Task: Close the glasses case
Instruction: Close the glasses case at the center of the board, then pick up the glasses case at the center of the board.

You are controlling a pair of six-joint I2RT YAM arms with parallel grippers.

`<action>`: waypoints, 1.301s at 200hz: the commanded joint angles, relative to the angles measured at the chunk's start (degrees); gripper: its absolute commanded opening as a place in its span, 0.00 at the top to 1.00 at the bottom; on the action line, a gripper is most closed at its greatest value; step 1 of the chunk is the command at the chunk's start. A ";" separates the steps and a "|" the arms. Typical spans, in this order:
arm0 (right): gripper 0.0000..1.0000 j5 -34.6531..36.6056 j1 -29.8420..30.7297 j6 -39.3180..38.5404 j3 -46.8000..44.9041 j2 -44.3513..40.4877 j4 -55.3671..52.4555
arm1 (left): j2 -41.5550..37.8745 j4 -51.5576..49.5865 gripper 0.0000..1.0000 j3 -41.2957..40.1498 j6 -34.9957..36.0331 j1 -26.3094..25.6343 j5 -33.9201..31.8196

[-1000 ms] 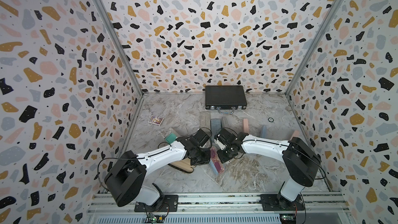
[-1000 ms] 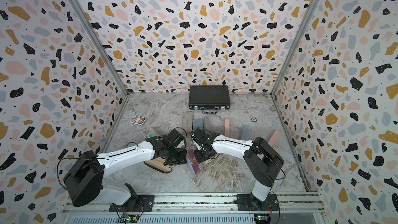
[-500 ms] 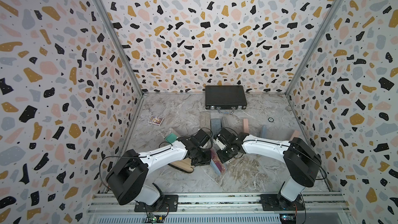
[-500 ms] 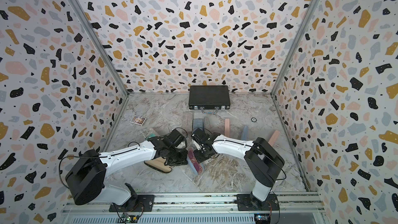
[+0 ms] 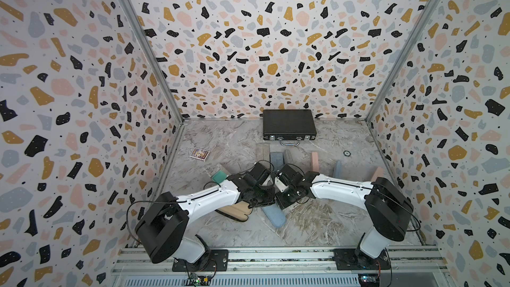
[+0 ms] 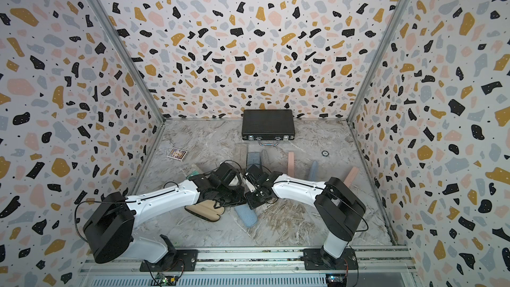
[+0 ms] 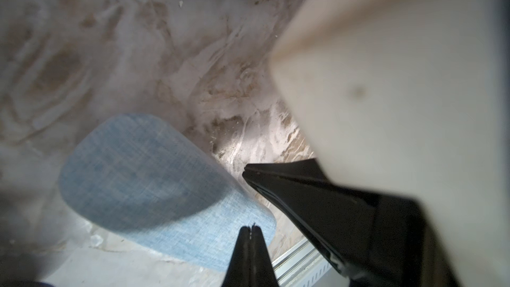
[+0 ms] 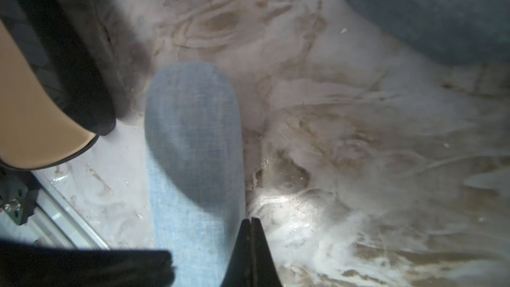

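**Item:** blue glasses case [image 5: 274, 216], lying flat on the marble floor [image 5: 317, 225], between my two grippers.

**Condition:** lid down. No gap or lining shows along the edges I can see, and the catch is not visible.

**Progress:** I judge the closing done. All that is left is to draw both arms clear.

**Left gripper** [image 7: 250, 229]: fingers pressed together, holding nothing, tips over one end of the case. I cannot tell whether they touch it.

**Right gripper** [image 8: 250, 221]: fingers pressed together, holding nothing, tips just beside the case's long edge.

**Just beside the case, on my left:** tan flat piece with a dark rim [image 5: 234, 211].

**Well beyond the case, at the back wall:** black briefcase [image 5: 289, 122], shut.
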 commanded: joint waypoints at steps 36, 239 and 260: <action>0.68 7.23 0.34 4.03 -3.95 -10.70 -3.02 | -16.81 -10.14 0.91 0.75 1.44 0.08 -12.63; 0.20 13.13 14.72 2.31 8.61 8.79 -9.57 | -50.96 -27.53 0.14 -9.75 -4.27 9.48 -20.89; 0.31 13.82 14.71 2.56 9.48 10.61 -9.06 | -50.73 -27.13 0.15 -9.78 -4.18 9.53 -20.39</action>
